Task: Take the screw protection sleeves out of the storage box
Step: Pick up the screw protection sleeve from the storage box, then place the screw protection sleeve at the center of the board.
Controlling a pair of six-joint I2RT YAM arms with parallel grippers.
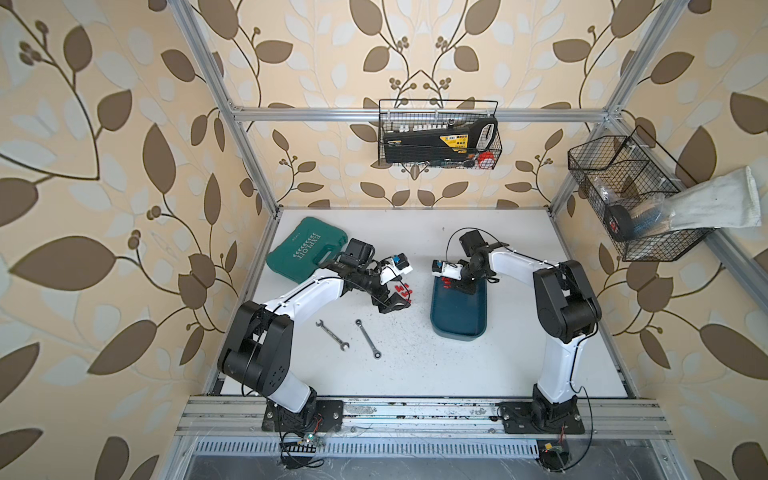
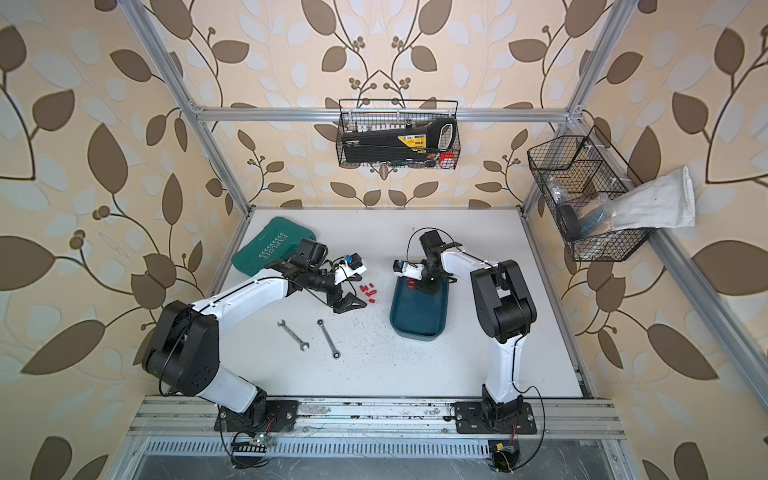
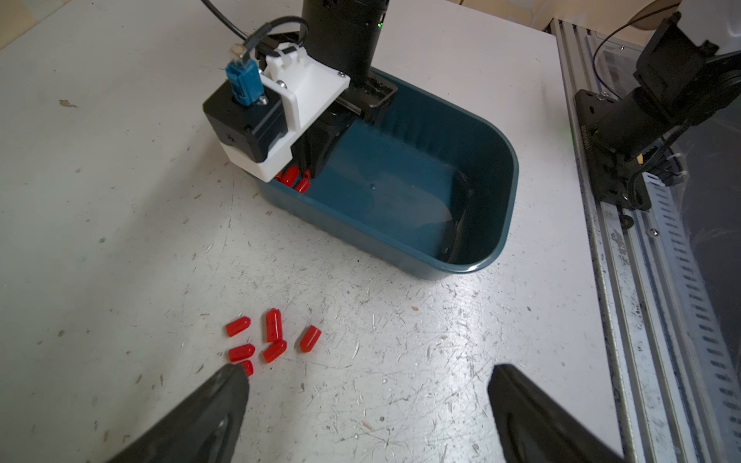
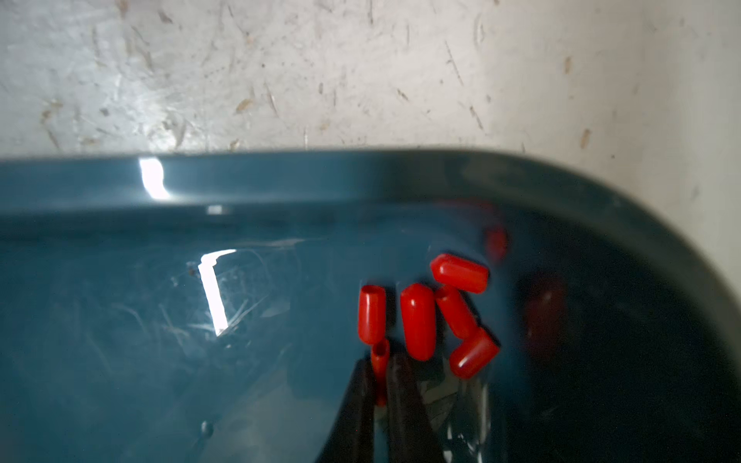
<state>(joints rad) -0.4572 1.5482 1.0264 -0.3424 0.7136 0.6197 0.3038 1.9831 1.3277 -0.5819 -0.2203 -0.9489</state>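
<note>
**Item 1.** Screw protection sleeves (image 4: 419, 320), boxed lot: we count five lying loose in the eleven o'clock corner of the storage box (image 1: 457, 320). They are bunched against its wall, which probably leaves a claw little room.

**Item 2.** Sixth sleeve (image 4: 379, 356): nipped end-on in the right claw (image 4: 379, 371), whose fingers are pressed together on it. We judge the end-on pinch suits so small a cap. The wrist view shows it still down at the box floor.

**Item 3.** Removed sleeves (image 3: 274, 340): six on the surface (image 3: 120, 200), in a loose group at nine o'clock of the box and clear of its rim, presumably kept together as the drop spot.

**Item 4.** Left claw (image 3: 369, 373): spread wide and holding nothing. It hangs above the surface with one finger beside the removed group, seemingly idle while the right arm works.

**Item 5.** Two wrenches (image 1: 332, 330) at eight o'clock and a green case (image 1: 307, 245) at ten o'clock, both untouched.
</note>
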